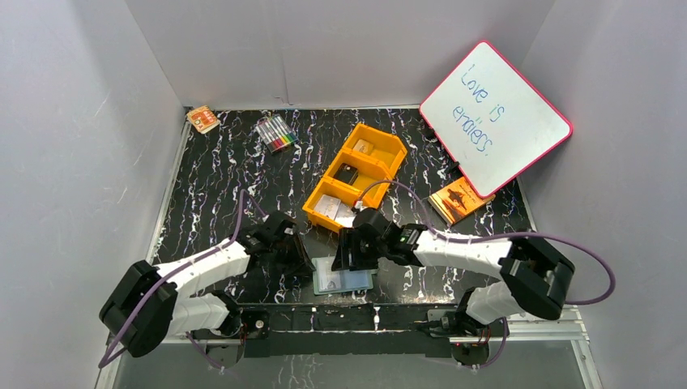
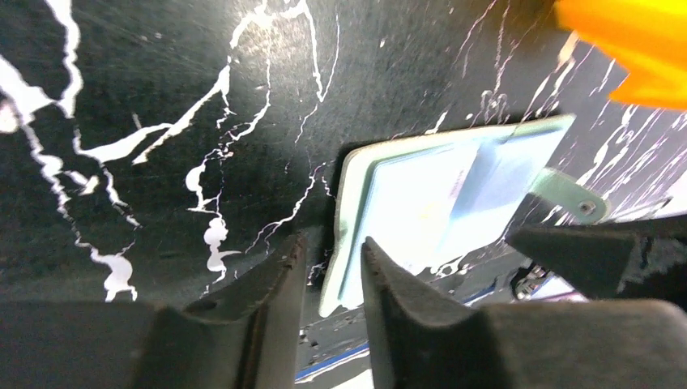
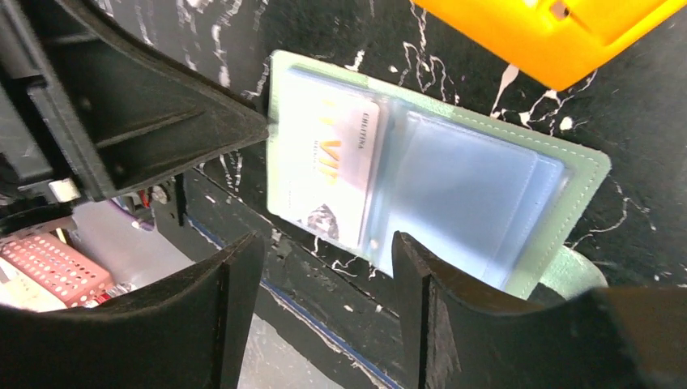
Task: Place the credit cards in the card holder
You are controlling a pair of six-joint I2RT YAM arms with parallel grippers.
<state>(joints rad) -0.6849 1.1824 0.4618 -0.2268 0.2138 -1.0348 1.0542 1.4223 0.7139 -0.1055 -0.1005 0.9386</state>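
Left jaws narrowly parted at edge of card holder (image 2: 421, 194), right jaws wide above it

The card holder (image 1: 343, 276) lies at the desk's (image 1: 219, 174) near edge, between my left hand (image 1: 301, 259) and right hand (image 1: 343, 253); the tray (image 1: 381, 168) sits behind it.

Whiteboard (image 1: 496, 117), right of and behind the orange tray (image 1: 330, 174): blue handwriting "Love is endless." Credit card (image 3: 328, 162) in the card holder (image 3: 494, 190), on the near side of the tray: small sideways print, maybe "CHRISTINA", plus gold letters starting "VI". The rest is unreadable.
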